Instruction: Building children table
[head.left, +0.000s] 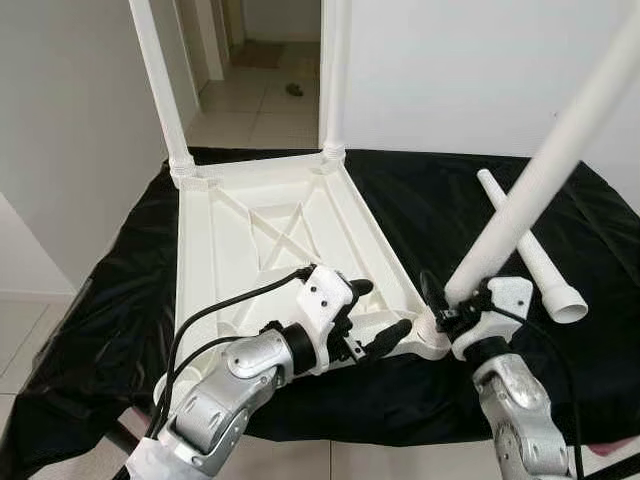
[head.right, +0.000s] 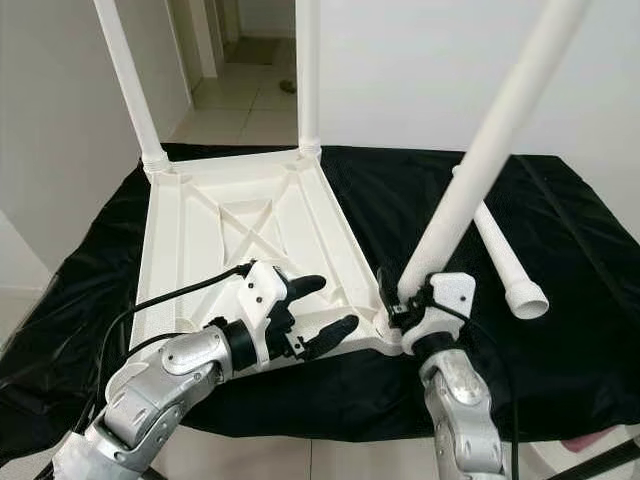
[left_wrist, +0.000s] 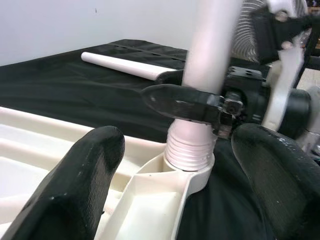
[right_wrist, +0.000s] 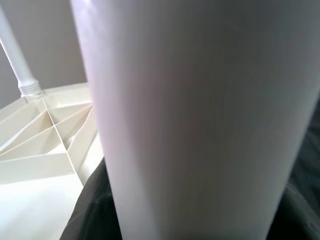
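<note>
**A:** Two legs already stand in the far corners of the upturned tabletop, which lies on the black cloth. Your right gripper has its fingers closed round the third leg, low down, just above the threads. That leg's foot sits in the near right corner socket, but the leg is tilted away to the right.

**B:** And my left gripper?

**A:** Spread wide, holding nothing, hovering over the tabletop's near edge just beside that socket. In the left wrist view the threads show above the rim, so I judge the leg is not seated yet.

**B:** What could go wrong?

**A:** Turn it while it leans and the threads may cross or jam. Push sideways and the tabletop could slide on the cloth, since nothing pins it down. The socket lies close to the near table edge, so a slip could carry that corner off.

**B:** Room to move?

**A:** Open cloth lies to your right, up to the spare leg lying near that side. Leftward, your own open fingers are close.
</note>
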